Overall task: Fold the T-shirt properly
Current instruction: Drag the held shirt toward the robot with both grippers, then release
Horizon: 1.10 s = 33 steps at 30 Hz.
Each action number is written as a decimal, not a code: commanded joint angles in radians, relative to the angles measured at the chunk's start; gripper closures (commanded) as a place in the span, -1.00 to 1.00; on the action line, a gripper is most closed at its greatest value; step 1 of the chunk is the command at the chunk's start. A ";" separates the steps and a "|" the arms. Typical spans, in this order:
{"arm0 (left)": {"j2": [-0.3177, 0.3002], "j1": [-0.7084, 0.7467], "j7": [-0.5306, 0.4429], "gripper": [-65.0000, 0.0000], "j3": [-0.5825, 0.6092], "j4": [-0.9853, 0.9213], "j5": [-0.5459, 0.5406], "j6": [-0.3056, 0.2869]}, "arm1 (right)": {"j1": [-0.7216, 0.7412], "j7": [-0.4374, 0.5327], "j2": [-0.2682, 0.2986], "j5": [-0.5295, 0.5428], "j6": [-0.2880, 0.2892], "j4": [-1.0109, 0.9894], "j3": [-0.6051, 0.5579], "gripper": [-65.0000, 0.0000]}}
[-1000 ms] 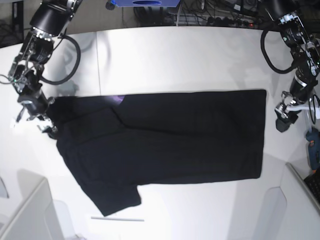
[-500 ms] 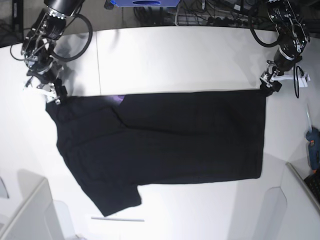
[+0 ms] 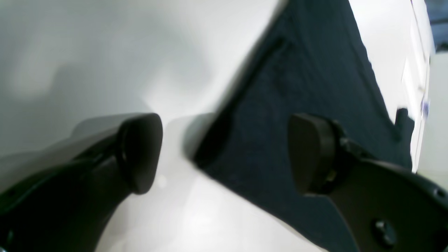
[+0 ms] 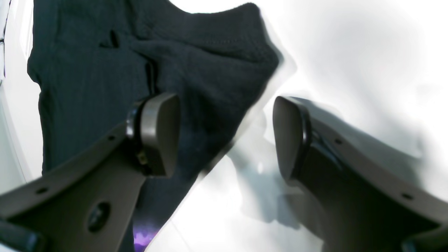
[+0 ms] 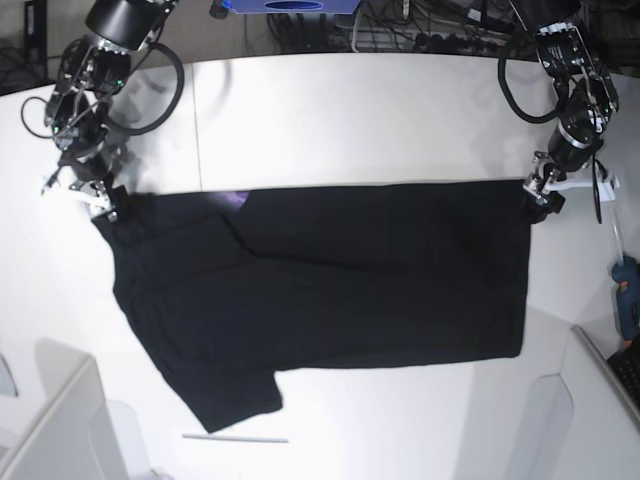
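white strip (image 5: 235, 438): thin pale strip lying on the table at the lower centre of the base view, just below the sleeve, not touching it.
t-shirt (image 5: 330, 285): black, spread flat across the middle of the base view, long axis running left to right. one sleeve points toward the lower left of the frame. a small purple patch shows at the upper edge, left of centre.
table (image 5: 350, 110): white surface carrying the shirt; bare areas above and below the cloth.
right gripper (image 5: 100, 198): at the left of the base view, at the shirt's upper left corner. in the right wrist view (image 4: 225, 134) the fingers stand wide apart; one pad is over the black cloth, the other over bare table, with the cloth edge between them. nothing is clamped. a purple patch shows at the bottom edge of that view.
left gripper (image 5: 538, 195): at the right of the base view, at the shirt's upper right corner. in the left wrist view (image 3: 224, 155) the fingers stand wide apart; the shirt corner lies between them, one pad over the cloth, the other over bare table. nothing is clamped.
blue tool (image 5: 627, 290): at the right edge of the base view, well apart from the shirt.
cables (image 5: 420, 30): dark tangle beyond the far table edge, top of the base view.
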 commanded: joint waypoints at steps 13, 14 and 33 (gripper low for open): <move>0.004 -0.040 0.039 0.37 0.040 -0.045 -0.002 0.009 | 0.032 -0.016 0.007 -0.012 -0.006 -0.038 -0.001 -0.21; 0.004 -0.043 0.039 0.43 0.040 -0.048 -0.002 0.009 | 0.041 -0.016 0.007 -0.012 -0.006 -0.041 -0.001 -0.21; -0.093 -0.016 0.040 1.00 0.152 -0.062 -0.008 0.009 | 0.000 0.067 0.005 -0.009 0.108 -0.021 0.010 1.00</move>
